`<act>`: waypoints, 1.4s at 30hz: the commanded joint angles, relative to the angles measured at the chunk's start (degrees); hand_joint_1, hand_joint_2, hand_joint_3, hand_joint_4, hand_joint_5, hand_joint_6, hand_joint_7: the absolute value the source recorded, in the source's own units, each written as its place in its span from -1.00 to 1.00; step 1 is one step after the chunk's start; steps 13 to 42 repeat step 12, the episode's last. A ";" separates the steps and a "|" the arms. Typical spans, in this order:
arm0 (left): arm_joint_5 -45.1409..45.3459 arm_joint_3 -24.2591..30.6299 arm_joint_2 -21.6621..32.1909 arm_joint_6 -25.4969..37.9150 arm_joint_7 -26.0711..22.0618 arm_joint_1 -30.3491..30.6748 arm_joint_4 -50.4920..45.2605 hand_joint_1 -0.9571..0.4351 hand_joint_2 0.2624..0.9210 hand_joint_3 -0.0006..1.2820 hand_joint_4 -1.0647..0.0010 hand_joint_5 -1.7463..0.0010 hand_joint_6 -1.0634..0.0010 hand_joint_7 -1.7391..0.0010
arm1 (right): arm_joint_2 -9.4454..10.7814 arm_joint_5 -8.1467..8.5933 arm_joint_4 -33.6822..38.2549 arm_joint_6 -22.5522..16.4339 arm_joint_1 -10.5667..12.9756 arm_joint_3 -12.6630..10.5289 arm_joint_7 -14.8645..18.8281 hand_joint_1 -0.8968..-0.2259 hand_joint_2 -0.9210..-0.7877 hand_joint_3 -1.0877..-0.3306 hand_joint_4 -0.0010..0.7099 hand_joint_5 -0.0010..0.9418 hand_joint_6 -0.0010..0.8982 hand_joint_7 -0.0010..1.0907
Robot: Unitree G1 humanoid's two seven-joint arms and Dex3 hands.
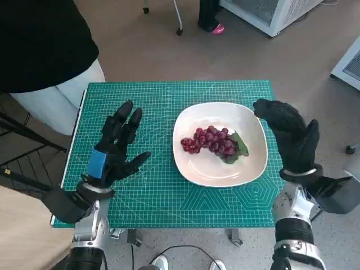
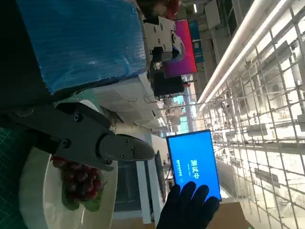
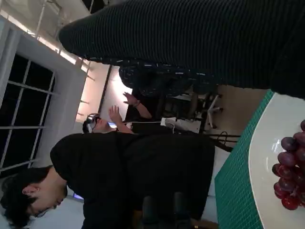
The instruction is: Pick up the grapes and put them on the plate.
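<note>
Left wrist view, blue screen point(image 2: 194, 162) – white writing unreadable, grapes point(image 2: 78, 181) on plate point(image 2: 35, 191)

Small table point(image 1: 169, 216), green cutting mat point(image 1: 152, 185), white plate point(image 1: 194, 169)

grapes point(image 1: 214, 141) on plate point(image 1: 253, 126), hands empty

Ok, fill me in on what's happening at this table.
The grapes already lie on the white plate on the green cutting mat. Neither hand holds anything: the left hand hovers open over the mat beside the plate, and the right hand is at the plate's other edge, fingers together. A person is close by.
</note>
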 commanded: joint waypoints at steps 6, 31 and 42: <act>-0.67 0.21 -0.40 -0.67 -0.58 1.19 0.05 -0.15 1.00 -0.61 0.76 1.00 1.00 0.48 | 0.23 -1.01 1.10 -0.18 2.10 0.22 -0.27 0.69 -1.00 0.74 0.91 -0.98 0.41 -0.95; -0.54 0.24 -0.57 -1.05 -0.54 1.72 -0.22 -0.17 1.00 -0.61 0.76 1.00 1.00 0.48 | 0.75 -0.89 0.96 0.07 2.26 0.42 -0.39 0.66 -1.00 0.75 0.90 -0.99 0.40 -0.96; -0.54 0.24 -0.57 -1.05 -0.54 1.72 -0.22 -0.17 1.00 -0.61 0.76 1.00 1.00 0.48 | 0.75 -0.89 0.96 0.07 2.26 0.42 -0.39 0.66 -1.00 0.75 0.90 -0.99 0.40 -0.96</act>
